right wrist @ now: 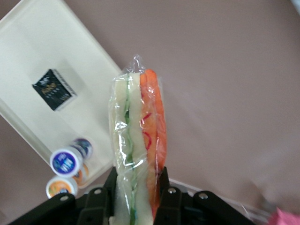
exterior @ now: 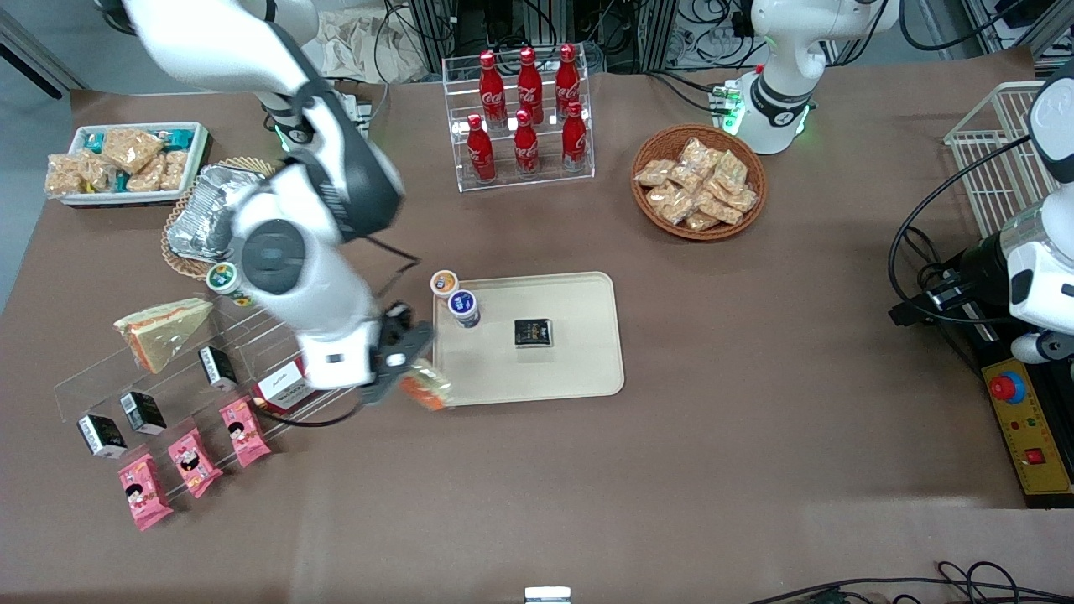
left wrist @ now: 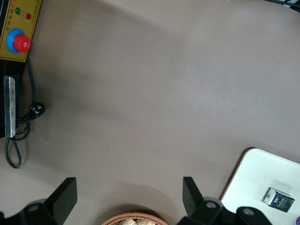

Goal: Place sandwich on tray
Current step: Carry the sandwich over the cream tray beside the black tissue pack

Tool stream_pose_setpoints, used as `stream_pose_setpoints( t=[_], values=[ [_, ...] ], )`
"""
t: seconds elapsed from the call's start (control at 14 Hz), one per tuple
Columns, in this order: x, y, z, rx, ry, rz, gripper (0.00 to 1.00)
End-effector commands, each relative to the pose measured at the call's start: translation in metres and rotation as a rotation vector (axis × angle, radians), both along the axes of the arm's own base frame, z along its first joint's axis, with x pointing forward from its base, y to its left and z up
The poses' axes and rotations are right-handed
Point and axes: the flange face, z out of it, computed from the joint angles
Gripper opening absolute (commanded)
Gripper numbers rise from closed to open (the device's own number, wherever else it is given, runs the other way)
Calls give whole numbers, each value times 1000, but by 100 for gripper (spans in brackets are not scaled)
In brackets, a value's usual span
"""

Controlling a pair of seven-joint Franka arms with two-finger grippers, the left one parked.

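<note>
My right gripper [exterior: 401,369] is shut on the sandwich [exterior: 426,387], a wrapped wedge with white bread and orange and green filling. It holds it above the table at the tray's near corner toward the working arm's end. In the right wrist view the sandwich [right wrist: 138,140] stands out between my two black fingers [right wrist: 165,185], cut edge showing. The cream-beige tray [exterior: 579,352] lies in the middle of the table and shows in the right wrist view [right wrist: 42,47]. On it are a small black box [exterior: 533,333] and a blue-lidded cup [exterior: 463,307].
An orange-lidded cup [exterior: 443,283] stands at the tray's edge. A second wrapped wedge [exterior: 161,329] lies on a clear display rack [exterior: 134,386] with small boxes and pink packets. A foil container [exterior: 205,210], a cola bottle rack [exterior: 524,117] and a snack basket [exterior: 698,180] stand farther back.
</note>
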Motion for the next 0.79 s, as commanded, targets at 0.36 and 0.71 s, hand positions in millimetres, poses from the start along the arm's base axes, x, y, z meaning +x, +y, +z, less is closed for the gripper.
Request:
stream_pose_setpoints(
  t=[0.36,0.71],
  values=[
    [-54,138,-124,-89,-118,305,37],
    [-62,153,-157,-117,-148,367,48]
  ],
)
